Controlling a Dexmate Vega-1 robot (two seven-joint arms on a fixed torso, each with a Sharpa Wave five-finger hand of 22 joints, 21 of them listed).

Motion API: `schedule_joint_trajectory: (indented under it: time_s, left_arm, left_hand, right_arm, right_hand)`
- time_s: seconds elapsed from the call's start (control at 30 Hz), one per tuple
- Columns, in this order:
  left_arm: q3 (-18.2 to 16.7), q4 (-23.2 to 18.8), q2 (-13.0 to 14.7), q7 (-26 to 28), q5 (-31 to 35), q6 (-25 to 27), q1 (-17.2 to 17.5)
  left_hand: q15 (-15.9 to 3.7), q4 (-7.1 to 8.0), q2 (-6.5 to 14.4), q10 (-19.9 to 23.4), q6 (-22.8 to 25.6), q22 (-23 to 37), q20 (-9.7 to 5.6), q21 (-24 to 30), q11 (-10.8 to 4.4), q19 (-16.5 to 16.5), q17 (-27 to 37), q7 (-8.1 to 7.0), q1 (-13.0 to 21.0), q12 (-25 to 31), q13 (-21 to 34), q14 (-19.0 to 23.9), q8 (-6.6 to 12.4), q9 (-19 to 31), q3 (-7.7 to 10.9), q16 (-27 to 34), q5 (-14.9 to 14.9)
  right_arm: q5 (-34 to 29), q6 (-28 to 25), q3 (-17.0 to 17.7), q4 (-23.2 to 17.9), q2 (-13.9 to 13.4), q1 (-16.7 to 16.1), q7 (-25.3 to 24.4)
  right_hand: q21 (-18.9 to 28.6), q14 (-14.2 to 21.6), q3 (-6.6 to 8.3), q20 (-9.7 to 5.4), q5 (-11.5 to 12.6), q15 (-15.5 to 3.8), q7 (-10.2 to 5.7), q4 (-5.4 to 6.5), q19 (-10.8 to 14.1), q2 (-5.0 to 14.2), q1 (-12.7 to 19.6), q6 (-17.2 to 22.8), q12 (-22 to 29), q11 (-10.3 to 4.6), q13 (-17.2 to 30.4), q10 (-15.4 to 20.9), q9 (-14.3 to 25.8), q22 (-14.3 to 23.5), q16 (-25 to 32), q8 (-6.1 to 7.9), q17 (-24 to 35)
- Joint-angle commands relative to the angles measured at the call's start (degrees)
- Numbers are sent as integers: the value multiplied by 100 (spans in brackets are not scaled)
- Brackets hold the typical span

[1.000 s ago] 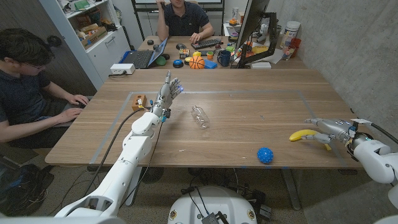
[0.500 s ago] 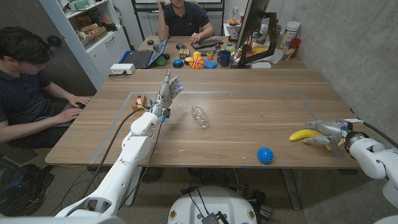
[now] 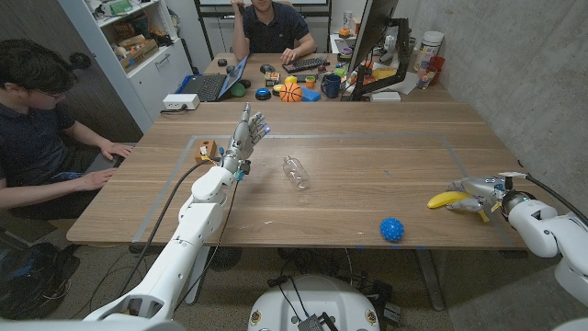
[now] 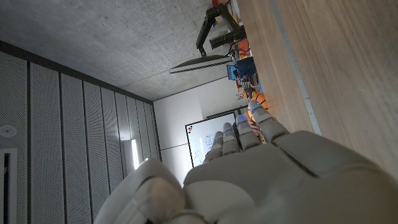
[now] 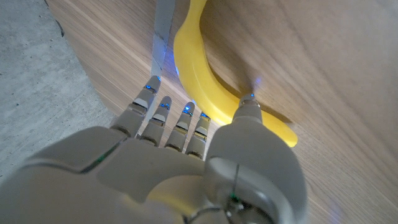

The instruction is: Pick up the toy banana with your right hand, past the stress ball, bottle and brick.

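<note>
right hand apparently around toy banana

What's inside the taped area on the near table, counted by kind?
Toy banana: 1
Blue stress ball: 1
Clear bottle: 1
Small wooden brick: 1
Total: 4

The room is evenly and brightly lit from overhead; soft shadows are cast on the table, and close wrist views are slightly blurred.
</note>
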Motion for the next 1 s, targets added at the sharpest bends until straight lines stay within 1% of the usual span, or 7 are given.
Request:
schedule_joint_trajectory:
  time_s: [0.03, 0.07, 0.1, 0.2, 0.37, 0.57, 1.0]
  left_arm:
    - [-13, -92, -9, 37, -18, 9, 64]
    - [-11, -93, -8, 36, -14, 5, 64]
    - [-9, -95, -7, 38, -9, 0, 65]
    - [-8, -111, -2, 39, -4, 5, 68]
    - [-6, -112, -1, 29, -7, 1, 68]
    - [-12, -134, 9, 37, -14, 35, 95]
    - [-35, -168, 29, 50, -32, 87, 147]
  left_hand:
    - [-14, -21, 15, 40, 46, 33, -28, 23, 3, 52, 17, -19, 70, 36, 28, 44, 47, 29, 1, 39, -4]
    - [-13, -21, 14, 40, 43, 33, -29, 24, 2, 54, 16, -21, 71, 36, 28, 47, 46, 29, 1, 40, -4]
    - [-14, -22, 14, 39, 44, 33, -28, 24, 2, 54, 16, -19, 72, 35, 28, 47, 46, 29, 1, 40, -4]
    - [-16, -24, 13, 44, 44, 33, -35, 24, -3, 56, 16, -21, 75, 37, 28, 50, 46, 29, 1, 40, -5]
    - [-15, -26, 11, 45, 38, 33, -29, 23, -6, 57, 16, -19, 79, 36, 28, 50, 43, 29, 1, 39, -6]
    - [-16, -29, 9, 38, 35, 33, -35, 23, -5, 58, 16, -27, 83, 32, 28, 49, 41, 29, 2, 38, -7]
    - [-18, -35, 8, 42, 36, 33, -27, 22, -6, 60, 16, -25, 94, 31, 28, 51, 40, 29, 3, 37, -11]
  right_arm:
    - [86, 116, -105, 234, -47, 60, -608]
    - [89, 116, -105, 234, -48, 48, -632]
    - [103, 135, -98, 237, -53, 33, -669]
    - [66, 143, -87, 243, -31, -21, -890]
    - [52, 133, -72, 223, -21, -75, -1013]
    - [45, 101, -60, 171, 1, -137, -1054]
    - [54, 77, 52, -40, 64, -253, -1120]
  right_hand:
    - [70, 220, 67, -51, 121, -839, -12, 3, 120, 28, 178, 664, 87, -116, 26, 290, 54, 22, 40, 246, 34]
    - [73, 232, 71, -56, 131, -846, -11, 6, 128, 31, 193, 729, 90, -124, 26, 311, 58, 23, 37, 269, 35]
    - [75, 276, 82, -68, 164, -875, -12, 16, 135, 39, 241, 993, 90, -136, 24, 357, 74, 25, 28, 366, 37]
    - [103, 451, 135, -113, 244, -975, -22, 16, 202, 75, 409, 1451, 109, -149, 26, 515, 98, 30, 29, 524, 42]
    - [139, 598, 245, -169, 336, -968, -26, 9, 277, 124, 703, 2089, 134, -164, 30, 736, 139, 34, -3, 752, 48]
    - [151, 664, 290, -192, 362, -969, -23, 20, 301, 152, 805, 2307, 150, -171, 34, 833, 158, 34, -4, 835, 53]
    - [159, 708, 313, -216, 372, -978, -26, 11, 318, 151, 865, 2384, 154, -175, 34, 869, 165, 33, -1, 865, 53]
